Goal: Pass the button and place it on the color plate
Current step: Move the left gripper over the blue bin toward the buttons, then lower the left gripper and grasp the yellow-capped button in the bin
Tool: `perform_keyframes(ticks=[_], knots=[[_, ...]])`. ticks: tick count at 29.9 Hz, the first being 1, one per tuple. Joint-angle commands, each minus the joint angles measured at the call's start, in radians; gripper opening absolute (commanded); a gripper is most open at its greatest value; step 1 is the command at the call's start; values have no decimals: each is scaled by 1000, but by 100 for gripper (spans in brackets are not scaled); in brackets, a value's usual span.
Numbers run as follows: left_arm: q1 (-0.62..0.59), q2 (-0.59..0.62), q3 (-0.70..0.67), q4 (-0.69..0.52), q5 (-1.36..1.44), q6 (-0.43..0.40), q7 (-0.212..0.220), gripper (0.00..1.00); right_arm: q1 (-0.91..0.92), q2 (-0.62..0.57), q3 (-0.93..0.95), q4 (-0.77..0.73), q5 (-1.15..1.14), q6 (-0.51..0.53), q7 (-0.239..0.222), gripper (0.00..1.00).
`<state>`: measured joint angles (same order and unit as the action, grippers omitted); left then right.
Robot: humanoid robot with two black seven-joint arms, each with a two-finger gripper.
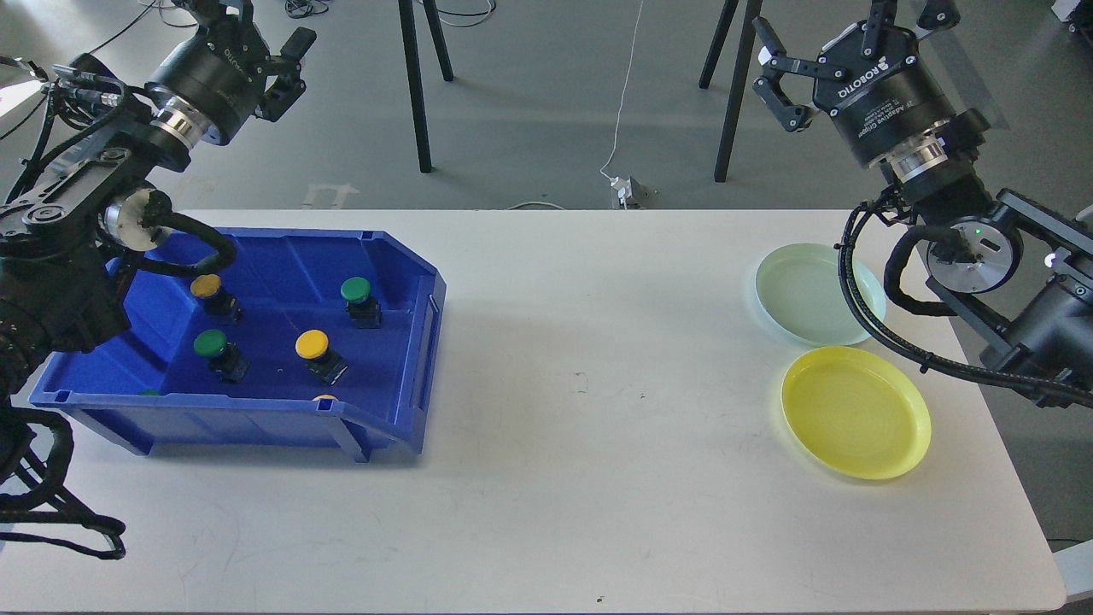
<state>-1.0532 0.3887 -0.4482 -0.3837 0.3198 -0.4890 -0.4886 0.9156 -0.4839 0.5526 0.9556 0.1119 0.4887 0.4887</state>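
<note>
Buttons, yellow [312,344] and green [356,290], sit in the blue bin [410,376] at nine o'clock on the surface [598,410]; plates [854,410] at three. Right hand [773,73] spread; left hand [286,64], spread too.

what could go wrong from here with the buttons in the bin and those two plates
1. The buttons sit deep in the blue bin; the left gripper may clip its walls reaching in.
2. The green button and yellow button lie near each other, so a grasp could nudge its neighbour.
3. The green plate and yellow plate nearly touch, and the right arm's cable crosses the green one, risking a misplaced drop.
</note>
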Motion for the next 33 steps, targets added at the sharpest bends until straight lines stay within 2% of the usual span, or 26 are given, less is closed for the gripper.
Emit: perform_keyframes(ticks=[1,8,12,15,18,24,28,33], knots=[[-2,-2,-1,-9,-1,0,0,100,-6,-5,-2,-3,0,0,0,100],[2,-14,-44,6,-53,0,0,100,-29,11,0,-21,0,0,0,100],[7,-83,-96,-18,-160,0,0,100,-26,21,1,-23,0,0,0,100],[39,-108,-196,-64,-215,0,0,100,-26,22,1,-17,0,0,0,100],[56,-96,-280,-228,-217,0,0,100,-34,18,0,-14,0,0,0,100],[48,117,-224,-585,-128,0,0,100,-38,5,-3,-14,0,0,0,100],[-34,341,-52,-794,60,0,0,100,-38,5,-10,-17,0,0,0,100],[-198,507,185,-925,443,0,0,100,-46,5,-10,-21,-1,0,0,100]])
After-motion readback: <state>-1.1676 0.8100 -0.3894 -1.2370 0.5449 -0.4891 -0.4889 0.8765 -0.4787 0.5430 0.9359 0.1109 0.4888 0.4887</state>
